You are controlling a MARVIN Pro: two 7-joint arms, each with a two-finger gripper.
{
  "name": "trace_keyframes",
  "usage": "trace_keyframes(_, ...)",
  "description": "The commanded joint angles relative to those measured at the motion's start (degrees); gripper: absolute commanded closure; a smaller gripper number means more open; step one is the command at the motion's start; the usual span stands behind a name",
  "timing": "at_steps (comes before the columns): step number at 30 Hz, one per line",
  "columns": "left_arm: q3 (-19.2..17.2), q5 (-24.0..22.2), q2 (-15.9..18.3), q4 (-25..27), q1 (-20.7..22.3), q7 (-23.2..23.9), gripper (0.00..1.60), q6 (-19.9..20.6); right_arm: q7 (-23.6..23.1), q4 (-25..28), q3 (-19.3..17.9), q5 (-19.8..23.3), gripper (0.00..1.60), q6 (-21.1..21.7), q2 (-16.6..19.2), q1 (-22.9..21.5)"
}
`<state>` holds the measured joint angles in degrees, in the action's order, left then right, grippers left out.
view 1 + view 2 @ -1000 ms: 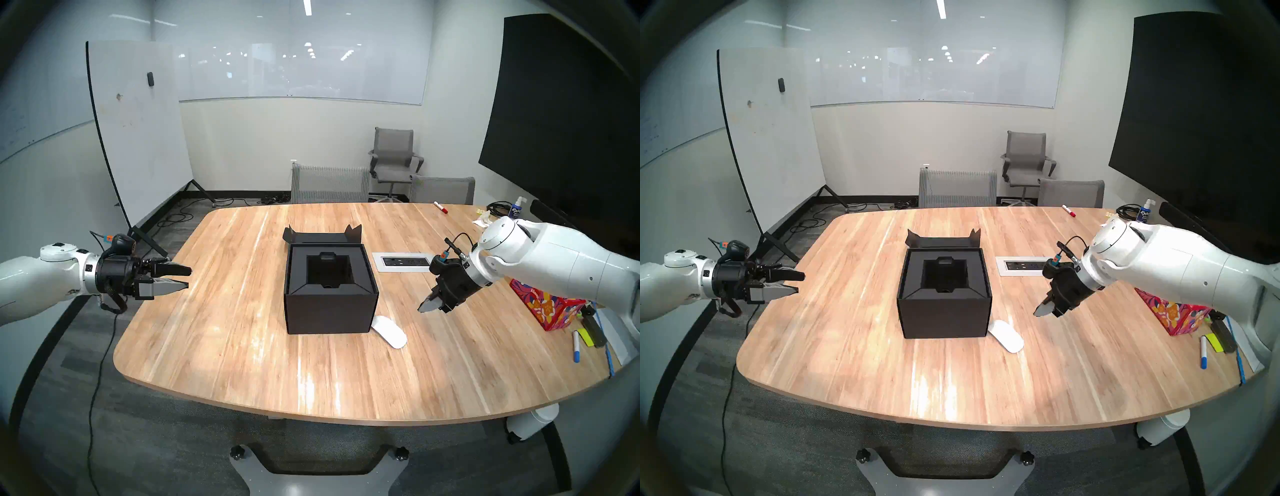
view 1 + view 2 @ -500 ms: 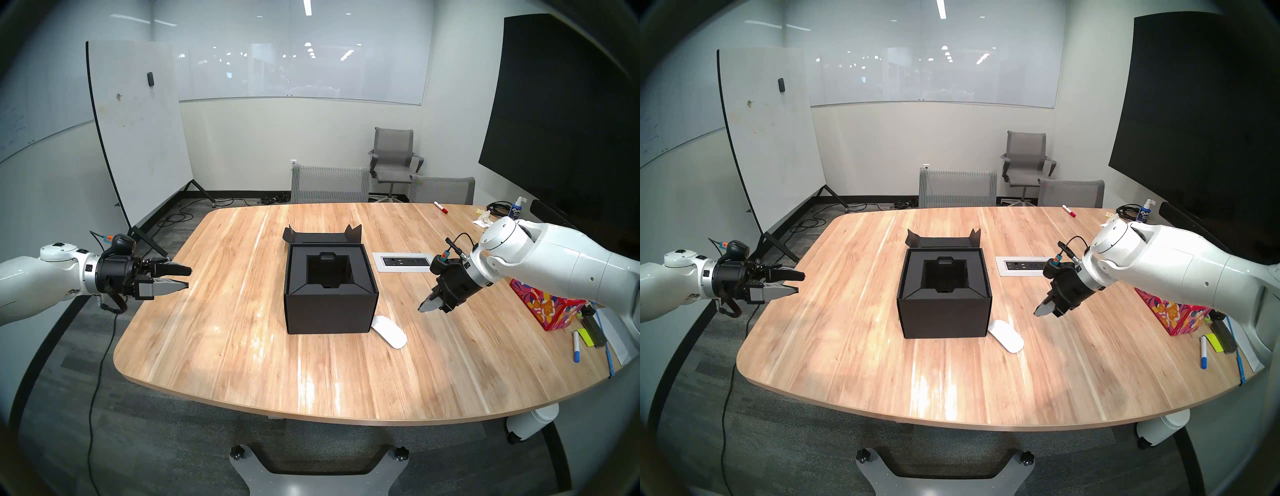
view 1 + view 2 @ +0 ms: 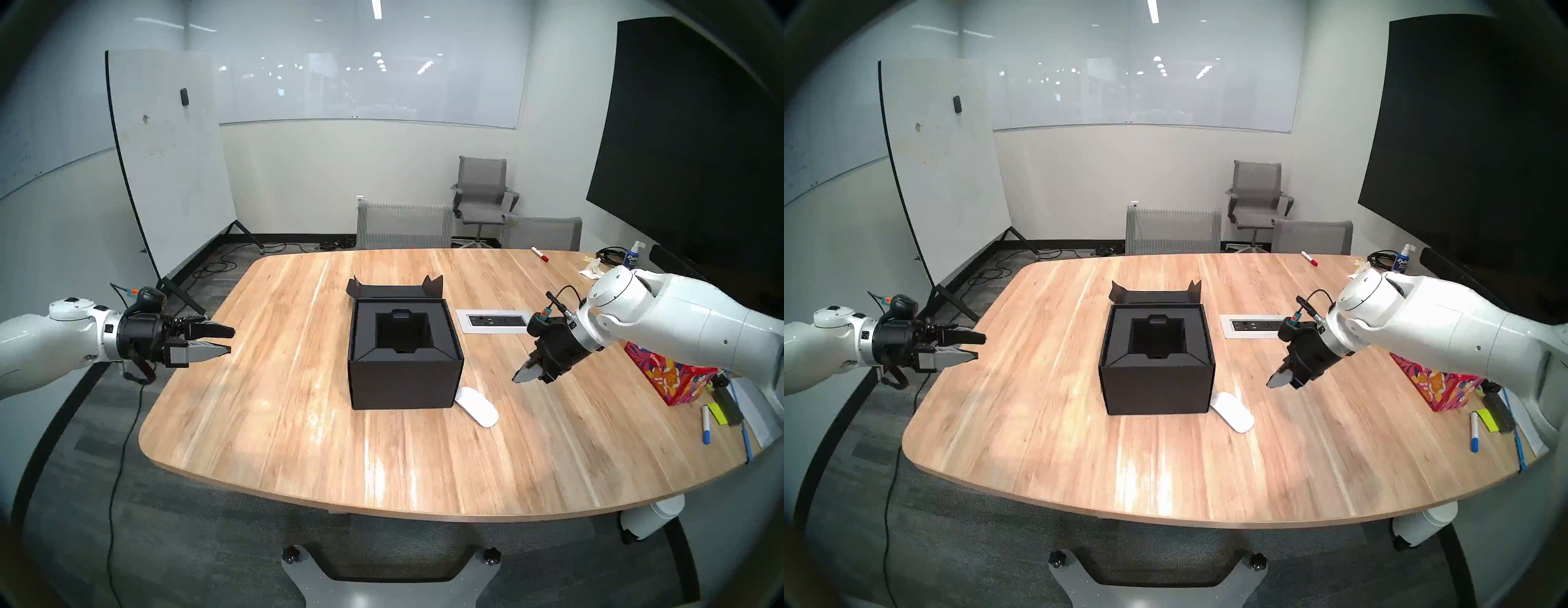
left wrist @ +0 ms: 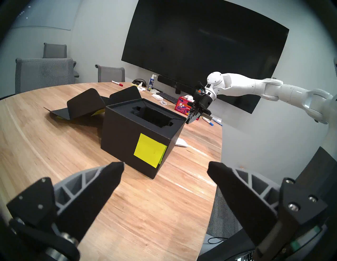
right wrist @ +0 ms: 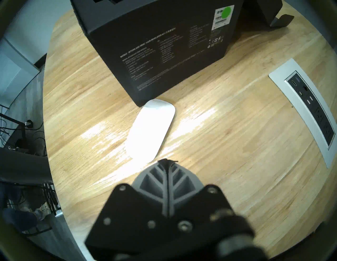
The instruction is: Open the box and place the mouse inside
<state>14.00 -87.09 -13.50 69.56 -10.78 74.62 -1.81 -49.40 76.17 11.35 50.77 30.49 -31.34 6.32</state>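
Observation:
The black box (image 3: 403,378) stands mid-table with its lid (image 3: 392,291) open and its flaps sticking up behind it, and the recessed insert (image 3: 403,331) looks empty. A yellow-green sticky note (image 4: 150,153) marks the side facing my left arm. The flat white mouse (image 3: 477,406) lies on the wood at the box's near right corner (image 5: 151,130). My right gripper (image 3: 521,377) hovers shut and empty to the right of the mouse, tips pointing down at it (image 5: 166,161). Over the table's left edge my left gripper (image 3: 231,341) is open and empty, facing the box (image 4: 166,167).
A white power-outlet panel (image 3: 494,320) is set into the table right of the box. A red floral tissue box (image 3: 666,373), markers (image 3: 706,424) and sticky notes lie at the right edge. Chairs (image 3: 403,225) stand behind the table, a whiteboard (image 3: 169,148) at the left.

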Motion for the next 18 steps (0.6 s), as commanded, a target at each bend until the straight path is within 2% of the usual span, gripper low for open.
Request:
trace_keyframes(1, -0.65, -0.49, -0.14, 0.14, 0.65, -0.01, 0.0, 0.06, -0.1, -0.17, -0.72, 0.16, 1.6, 0.09, 0.17, -0.98)
trace_keyframes(18, -0.65, -0.49, -0.14, 0.14, 0.65, -0.01, 0.0, 0.06, -0.11, -0.18, -0.71, 0.16, 1.6, 0.08, 0.17, -0.98)
